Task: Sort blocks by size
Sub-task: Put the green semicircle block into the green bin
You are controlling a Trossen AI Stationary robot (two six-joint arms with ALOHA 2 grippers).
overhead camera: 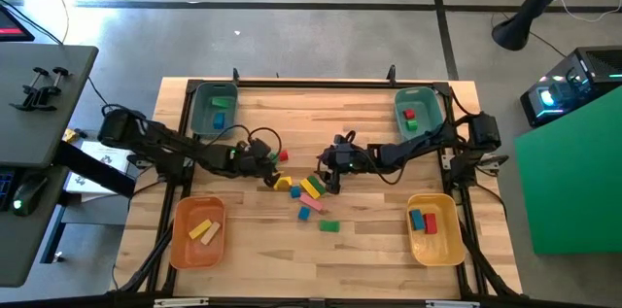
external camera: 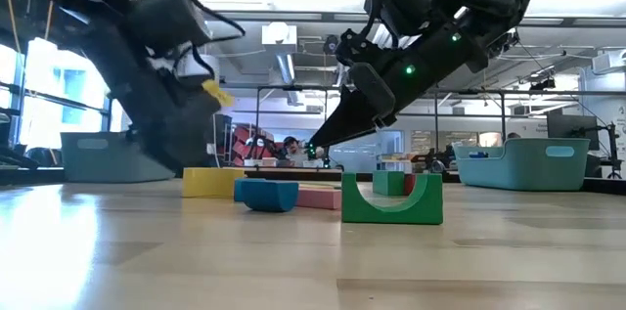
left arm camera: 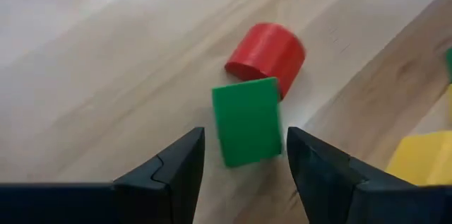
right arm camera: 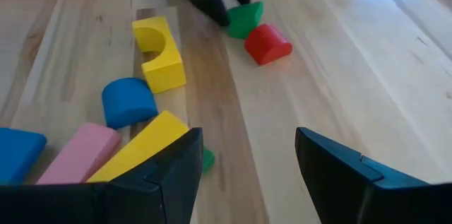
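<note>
Starting at your left, the orange bin (overhead camera: 197,233) near the front corner already holds a few yellow and natural-wood bars, and the teal bin (overhead camera: 215,109) behind it holds a blue and a green piece. Your left gripper (overhead camera: 266,166) is down at the left edge of the loose pile in the middle of the table (overhead camera: 369,240). Its wrist view shows the fingers (left arm camera: 173,174) spread, with a small green block (left arm camera: 247,120) lying between their tips and a red rounded block (left arm camera: 266,52) touching that green one on its far side. Nothing is pinched yet, so you are at the point of closing on the green block.

For the next move, drop enough to get both pads onto the green block's flat sides and close squarely; the red piece sits against it and will likely be nudged if you come in skewed.

Moving on, the remaining blocks (overhead camera: 309,195) lie clustered at centre: a yellow arch (right arm camera: 159,53), a blue rounded piece (right arm camera: 128,100), a pink bar (right arm camera: 79,153), a yellow bar (right arm camera: 143,145), plus a green arch (external camera: 391,199) nearer the front. Your right gripper (overhead camera: 330,178) hovers over that cluster, jaws spread and empty. Keep it waiting while the left arm lifts out, since the two grippers are near each other.

At your right, a second teal bin (overhead camera: 419,112) holds red and green pieces, and the yellow bin (overhead camera: 434,227) holds blue and red ones.
</note>
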